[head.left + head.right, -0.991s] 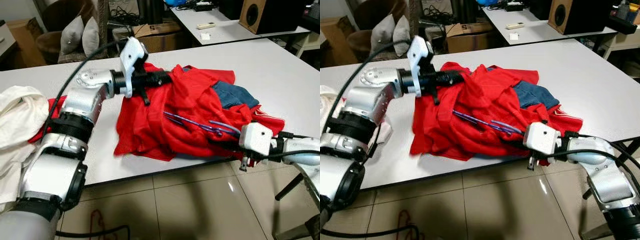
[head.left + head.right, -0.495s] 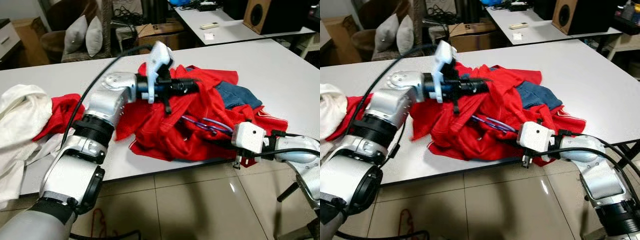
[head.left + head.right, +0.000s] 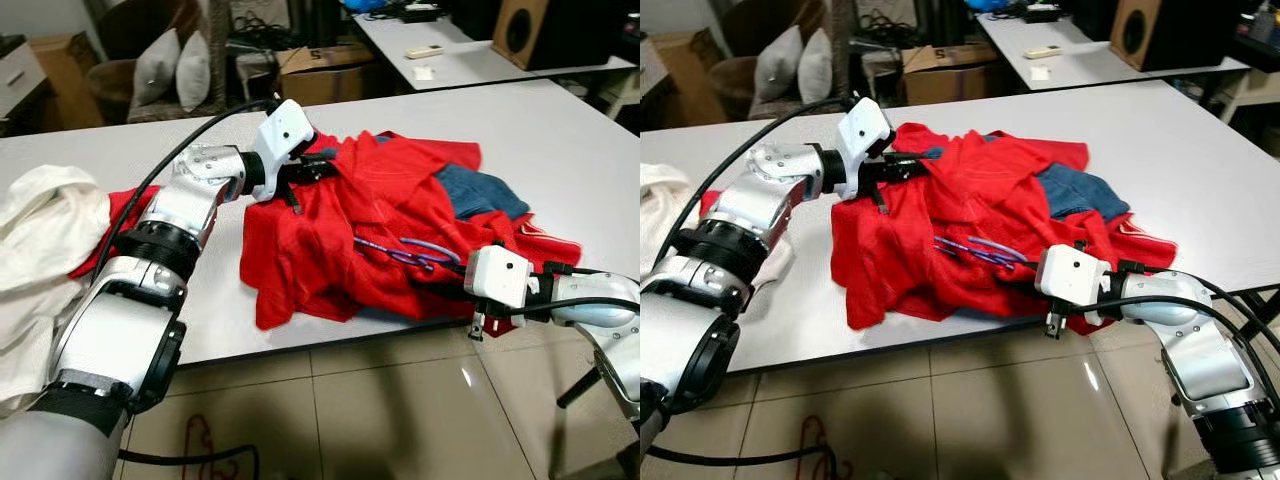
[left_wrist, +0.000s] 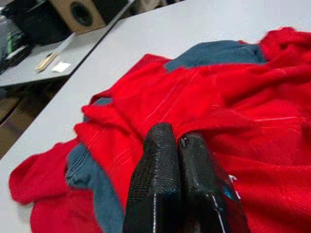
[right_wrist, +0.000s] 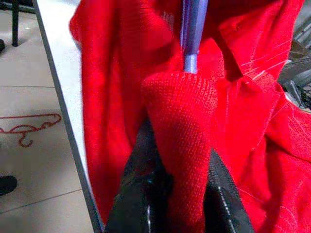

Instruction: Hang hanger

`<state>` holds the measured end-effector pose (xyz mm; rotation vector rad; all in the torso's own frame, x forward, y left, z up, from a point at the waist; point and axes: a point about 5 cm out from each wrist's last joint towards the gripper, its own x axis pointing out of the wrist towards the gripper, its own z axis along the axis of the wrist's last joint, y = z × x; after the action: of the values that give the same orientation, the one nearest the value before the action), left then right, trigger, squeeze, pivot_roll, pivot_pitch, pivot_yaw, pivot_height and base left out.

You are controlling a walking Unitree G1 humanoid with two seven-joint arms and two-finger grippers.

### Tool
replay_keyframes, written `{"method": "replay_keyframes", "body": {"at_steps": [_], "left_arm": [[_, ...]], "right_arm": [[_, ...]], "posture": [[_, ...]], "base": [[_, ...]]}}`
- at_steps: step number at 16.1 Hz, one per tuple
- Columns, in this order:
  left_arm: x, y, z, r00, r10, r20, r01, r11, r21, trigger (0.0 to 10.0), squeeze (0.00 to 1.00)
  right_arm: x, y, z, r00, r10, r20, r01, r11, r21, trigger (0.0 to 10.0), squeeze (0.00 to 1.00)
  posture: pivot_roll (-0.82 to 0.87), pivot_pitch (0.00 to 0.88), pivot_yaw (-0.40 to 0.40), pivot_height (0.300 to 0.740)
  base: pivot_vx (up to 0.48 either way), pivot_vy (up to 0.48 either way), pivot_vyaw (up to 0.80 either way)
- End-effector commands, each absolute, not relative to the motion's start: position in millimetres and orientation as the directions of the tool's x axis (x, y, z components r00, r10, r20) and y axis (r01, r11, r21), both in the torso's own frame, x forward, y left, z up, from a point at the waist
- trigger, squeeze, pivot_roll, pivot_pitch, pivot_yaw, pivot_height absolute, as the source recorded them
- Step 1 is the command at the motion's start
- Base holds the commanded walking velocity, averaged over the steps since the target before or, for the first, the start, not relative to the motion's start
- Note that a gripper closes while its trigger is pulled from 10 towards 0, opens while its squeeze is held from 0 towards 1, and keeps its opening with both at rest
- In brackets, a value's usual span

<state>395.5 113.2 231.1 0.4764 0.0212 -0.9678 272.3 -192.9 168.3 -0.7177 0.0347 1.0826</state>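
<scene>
I see the purple hanger (image 3: 405,251) lying half buried in the red garment (image 3: 340,225), on the garment's side nearest the table (image 3: 560,130) edge. My right gripper (image 5: 177,194) sits at that same near edge of the garment, its fingers clenched on a fold of red knit with the hanger's stem running out just beyond the fold. My left gripper (image 4: 180,179) is at the garment's far side, jaws pressed together; I judge it has red cloth pinched there. A blue garment (image 3: 480,190) peeks out from under the red one.

My worry: if I pull with the right now, only cloth may come and the hanger slips out, or its hook snags the knit. The heap could also slide off the table.
</scene>
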Motion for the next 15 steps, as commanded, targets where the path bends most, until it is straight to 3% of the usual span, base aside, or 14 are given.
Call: {"method": "replay_keyframes", "body": {"at_steps": [1, 5, 7, 10, 11, 13, 15], "left_arm": [[397, 113, 237, 0.582, -0.786, -0.209, 0.789, 0.484, 0.379, 10.0, 1.0], [399, 106, 246, 0.55, -0.822, -0.145, 0.812, 0.487, 0.321, 10.0, 1.0], [401, 111, 245, 0.569, -0.805, -0.164, 0.803, 0.502, 0.32, 10.0, 1.0], [406, 132, 234, 0.667, -0.685, -0.294, 0.738, 0.55, 0.391, 10.0, 1.0], [409, 140, 236, 0.715, -0.635, -0.294, 0.696, 0.607, 0.383, 10.0, 0.0], [411, 145, 246, 0.721, -0.651, -0.239, 0.693, 0.665, 0.278, 10.0, 0.0], [404, 146, 247, 0.58, -0.775, -0.252, 0.814, 0.564, 0.14, 10.0, 0.0]], "right_arm": [[271, -188, 180, 0.477, 0.823, -0.309, -0.8, 0.262, -0.54, 0.0, 0.0], [271, -187, 180, 0.475, 0.828, -0.298, -0.803, 0.269, -0.531, 0.0, 0.0], [270, -187, 179, 0.472, 0.829, -0.301, -0.807, 0.269, -0.525, 0.0, 0.0], [268, -188, 176, 0.461, 0.826, -0.324, -0.824, 0.264, -0.501, 0.0, 0.0], [268, -189, 174, 0.463, 0.819, -0.34, -0.829, 0.264, -0.493, 0.0, 0.0], [268, -191, 172, 0.464, 0.812, -0.354, -0.832, 0.263, -0.488, 0.0, 0.0], [269, -192, 172, 0.465, 0.811, -0.355, -0.833, 0.265, -0.486, 0.0, 0.0]], "posture": [[-0.07, 0.0, 0.098, 0.74], [-0.07, 0.0, 0.105, 0.74], [-0.06, 0.0, 0.108, 0.74], [-0.07, 0.0, 0.111, 0.74], [-0.06, 0.0, 0.11, 0.74], [-0.06, 0.0, 0.109, 0.74], [-0.06, 0.0, 0.108, 0.74]], "base": [[0.0, 0.0, 0.0], [0.0, 0.0, 0.0], [0.0, 0.0, 0.0], [0.0, 0.0, 0.0], [0.0, 0.0, 0.0], [0.0, 0.0, 0.0], [0.0, 0.0, 0.0]]}}
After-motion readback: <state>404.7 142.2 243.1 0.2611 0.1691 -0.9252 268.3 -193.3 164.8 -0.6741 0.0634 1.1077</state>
